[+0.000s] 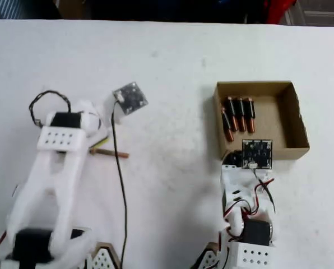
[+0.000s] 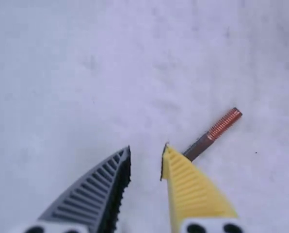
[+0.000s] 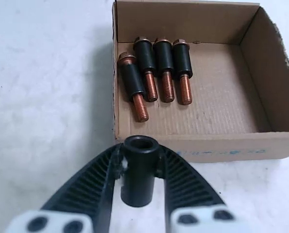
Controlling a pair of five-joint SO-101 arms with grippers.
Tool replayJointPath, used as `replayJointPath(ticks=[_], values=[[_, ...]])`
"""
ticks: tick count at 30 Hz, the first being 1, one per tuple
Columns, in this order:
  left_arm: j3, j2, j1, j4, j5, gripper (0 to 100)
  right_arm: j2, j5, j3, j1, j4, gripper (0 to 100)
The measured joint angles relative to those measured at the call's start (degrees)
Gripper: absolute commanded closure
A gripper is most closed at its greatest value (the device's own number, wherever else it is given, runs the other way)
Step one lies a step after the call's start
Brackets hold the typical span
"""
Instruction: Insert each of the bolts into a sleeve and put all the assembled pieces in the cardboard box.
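The open cardboard box (image 3: 193,22) holds four assembled pieces (image 3: 163,60), copper bolts in black sleeves, lying side by side. A fifth black sleeve (image 3: 137,179) stands upright just outside it, clamped in the right gripper (image 3: 139,151). One bare copper bolt (image 2: 217,128) lies flat, well apart from the box.

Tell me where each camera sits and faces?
High view: fixed above, looking down on the table; the left arm and right arm show, with the cardboard box and a bolt.
Left wrist view: on the left arm's wrist, facing the table; the left gripper is open beside the bolt.
Right wrist view: on the right arm's wrist, facing the box; the right gripper is shut on a sleeve.
Shared: high and right wrist views show the four assembled pieces in the box; high and left wrist, the bolt.
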Motion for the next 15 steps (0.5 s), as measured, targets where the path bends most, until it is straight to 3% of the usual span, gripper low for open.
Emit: replayJointPath(ticks=[8, 15], values=[[-0.09, -8.53, 1.05, 9.58, 17.32, 87, 0.00, 0.00, 0.00, 0.00, 0.00, 96.4], [-0.09, -9.23, 1.49, 13.89, 39.65, 87, 0.00, 0.00, 0.00, 0.00, 0.00, 96.4]])
